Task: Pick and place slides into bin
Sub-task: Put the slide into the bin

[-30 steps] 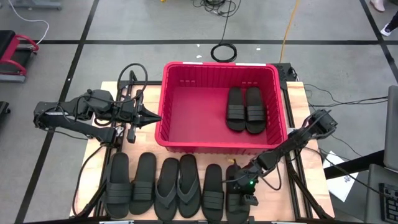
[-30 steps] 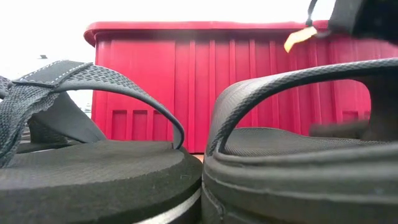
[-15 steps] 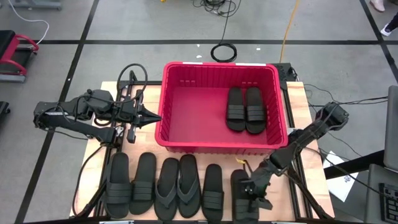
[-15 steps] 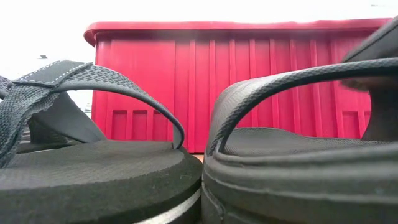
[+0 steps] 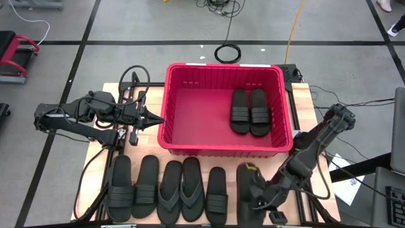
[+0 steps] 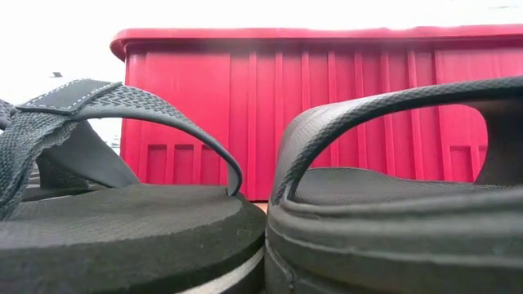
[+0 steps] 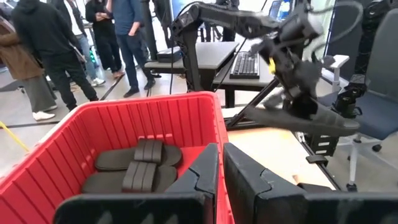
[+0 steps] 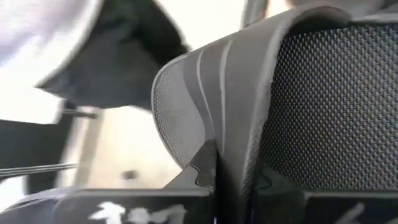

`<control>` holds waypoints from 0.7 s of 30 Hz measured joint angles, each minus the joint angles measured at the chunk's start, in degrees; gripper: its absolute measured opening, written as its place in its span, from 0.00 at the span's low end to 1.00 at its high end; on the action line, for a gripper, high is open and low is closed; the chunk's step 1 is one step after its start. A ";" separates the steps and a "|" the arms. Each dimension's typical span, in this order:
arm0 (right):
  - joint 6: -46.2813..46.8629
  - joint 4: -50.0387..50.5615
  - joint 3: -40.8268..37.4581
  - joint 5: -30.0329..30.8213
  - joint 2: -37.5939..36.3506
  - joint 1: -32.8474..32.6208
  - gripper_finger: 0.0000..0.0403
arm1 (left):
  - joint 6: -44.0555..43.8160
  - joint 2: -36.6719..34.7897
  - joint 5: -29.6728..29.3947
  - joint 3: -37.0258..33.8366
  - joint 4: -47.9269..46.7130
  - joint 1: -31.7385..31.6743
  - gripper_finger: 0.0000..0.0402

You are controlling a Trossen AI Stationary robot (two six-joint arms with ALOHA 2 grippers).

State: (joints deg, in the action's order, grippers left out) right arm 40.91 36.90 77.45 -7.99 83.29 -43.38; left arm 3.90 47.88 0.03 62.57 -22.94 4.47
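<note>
The red bin (image 5: 163, 107) stands mid-table with two ribbed-strap slides (image 5: 249, 111) lying flat on its floor at the right. A row of black slides lies sole-down along the table's near edge: two strap slides (image 5: 132, 187), two flip-flops (image 5: 180, 188) and one strap slide (image 5: 217, 192). My right gripper (image 5: 261, 197) is shut on another strap slide (image 5: 247, 180) at the right end of the row. This slide also shows in the left wrist view (image 7: 323, 121), in the air. My left gripper (image 5: 152, 119) is shut and empty beside the bin's left wall. My right gripper pinches the slide's wide ribbed strap (image 8: 217, 118) at its edge between its two fingers (image 8: 202, 171). The fingers come from above. The slide hangs below them, about level and sole down, lifted clear of the table.
Cables and a black frame (image 5: 133, 82) lie on the table's far left behind my left arm. The bin's left half (image 5: 196, 114) is bare floor. People stand in the room beyond the bin (image 7: 50, 56). Two near slides fill the low view (image 6: 368, 212).
My right gripper has gone up with the strap slide. The slide has left its place at the right end of the row and is lifted clear of the table. My left arm has kept still.
</note>
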 joint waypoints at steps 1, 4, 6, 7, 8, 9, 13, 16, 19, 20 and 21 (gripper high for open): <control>-2.06 2.84 1.97 1.97 -0.02 0.78 0.02 | 0.09 -0.02 0.00 0.00 0.00 0.00 0.06; -8.44 8.28 7.05 3.71 -0.42 4.36 0.02 | 0.06 0.00 0.00 0.00 0.04 0.00 0.06; -13.45 10.88 9.79 3.76 -0.94 7.28 0.02 | -0.06 -0.02 0.00 0.00 0.08 0.00 0.06; -16.48 11.62 11.00 3.84 -1.25 8.74 0.02 | -0.14 0.00 -0.01 0.00 0.09 0.00 0.06; -19.60 12.49 11.89 3.79 -1.72 10.20 0.02 | -0.15 0.00 -0.02 0.00 0.09 0.00 0.06; -22.49 13.96 12.59 3.70 -2.31 11.80 0.02 | -0.16 0.00 -0.02 0.00 0.11 0.00 0.06; -32.44 22.70 14.47 3.80 -5.14 19.85 0.02 | -1.38 0.00 -1.11 0.00 0.30 0.00 0.06; -38.65 31.73 14.49 6.90 -7.75 26.16 0.02 | -2.55 -0.02 -2.85 0.00 0.53 0.00 0.06; -45.93 36.26 14.49 9.42 -10.39 31.32 0.02 | -3.42 -0.01 -4.51 0.00 0.55 -0.01 0.06; -48.33 37.18 14.49 9.43 -11.26 33.16 0.02 | -3.85 -0.02 -5.11 0.00 0.55 -0.01 0.06; -50.48 37.81 14.49 9.38 -12.18 35.00 0.02 | -4.23 -0.02 -5.93 0.00 0.55 0.00 0.06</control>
State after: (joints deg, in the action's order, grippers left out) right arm -9.57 74.71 91.94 1.39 71.11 -8.38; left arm -0.32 47.86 -5.89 62.57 -22.39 4.47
